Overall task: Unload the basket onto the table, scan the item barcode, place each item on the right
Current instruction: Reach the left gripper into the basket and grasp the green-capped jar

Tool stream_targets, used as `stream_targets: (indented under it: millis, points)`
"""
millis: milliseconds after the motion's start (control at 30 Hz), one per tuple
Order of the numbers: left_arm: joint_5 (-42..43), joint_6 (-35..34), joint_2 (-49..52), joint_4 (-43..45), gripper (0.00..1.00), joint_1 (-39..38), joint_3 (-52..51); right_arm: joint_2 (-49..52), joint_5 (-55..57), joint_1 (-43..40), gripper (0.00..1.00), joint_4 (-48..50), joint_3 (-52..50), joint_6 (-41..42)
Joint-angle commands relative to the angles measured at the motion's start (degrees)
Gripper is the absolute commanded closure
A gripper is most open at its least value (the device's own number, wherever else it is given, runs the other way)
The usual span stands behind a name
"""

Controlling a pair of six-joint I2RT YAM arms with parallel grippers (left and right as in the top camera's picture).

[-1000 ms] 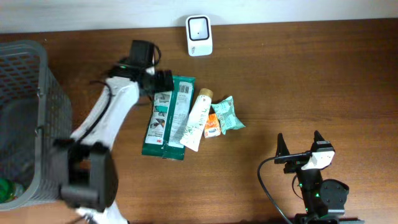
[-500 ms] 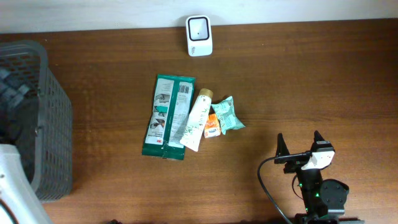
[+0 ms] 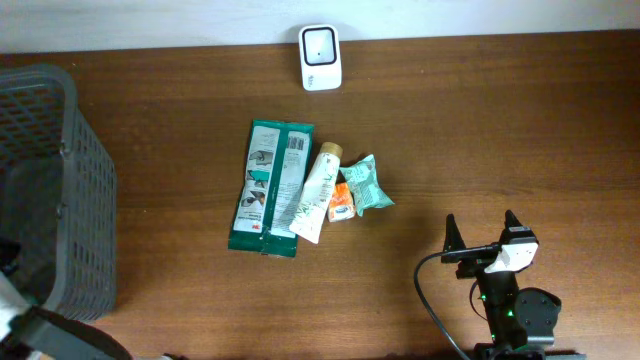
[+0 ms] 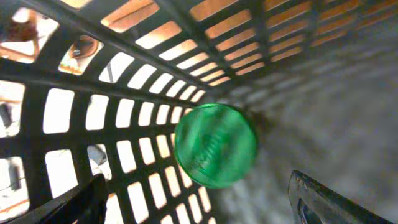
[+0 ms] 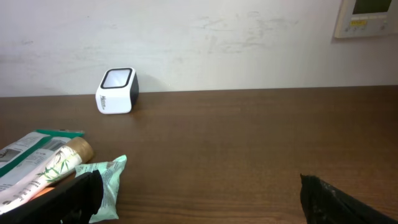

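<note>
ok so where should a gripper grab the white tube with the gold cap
Probably from above, jaws across the white tube just below its gold cap: it lies flat, narrowest there, and the orange sachet crowds its lower right side.

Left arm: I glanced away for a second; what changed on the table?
The left arm swung off the green packet leftward to the basket; its open left gripper now hangs inside, above a round green thing. Nothing visibly taken or released. That packet, the scanner and the right gripper stayed put.
</note>
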Motion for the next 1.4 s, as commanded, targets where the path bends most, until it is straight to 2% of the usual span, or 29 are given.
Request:
stream_targets:
  millis: [0, 233, 500, 833, 933, 1000, 1267, 1367]
  points:
    - [-3.5, 1.2, 4.0, 0.8, 0.1, 2.6, -0.9, -0.3, -0.5, -0.4, 0.02, -0.3, -0.3, -0.4]
    - [-1.8, 8.1, 8.9, 5.1, 0.11, 3.5, -1.0, -0.3, -0.5, -0.4, 0.02, -0.3, -0.3, -0.4]
    - [0.4, 8.2, 10.8, 5.1, 0.14, 3.4, -1.0, -0.3, -0.5, -0.4, 0.02, -0.3, -0.3, -0.4]
    - [18.5, 8.8, 10.8, 5.7, 0.16, 3.4, -1.0, -0.3, -0.5, -0.4, 0.02, -0.3, -0.3, -0.4]
    - [29.3, 13.7, 10.8, 7.6, 0.16, 3.3, -1.0, -0.3, -0.5, -0.4, 0.02, -0.3, -0.3, -0.4]
    - [35.3, 17.6, 10.8, 8.8, 0.21, 2.6, -1.0, -0.3, -0.5, -0.4, 0.02, -0.3, -0.3, -0.4]
    - [35.7, 20.6, 10.8, 11.5, 0.23, -5.3, -1.0, -0.3, -0.5, -0.4, 0.02, -0.3, -0.3, -0.4]
    - [35.2, 21.5, 10.8, 12.2, 0.32, -6.9, 0.0, -0.3, -0.5, -0.4, 0.02, -0.3, -0.3, -0.4]
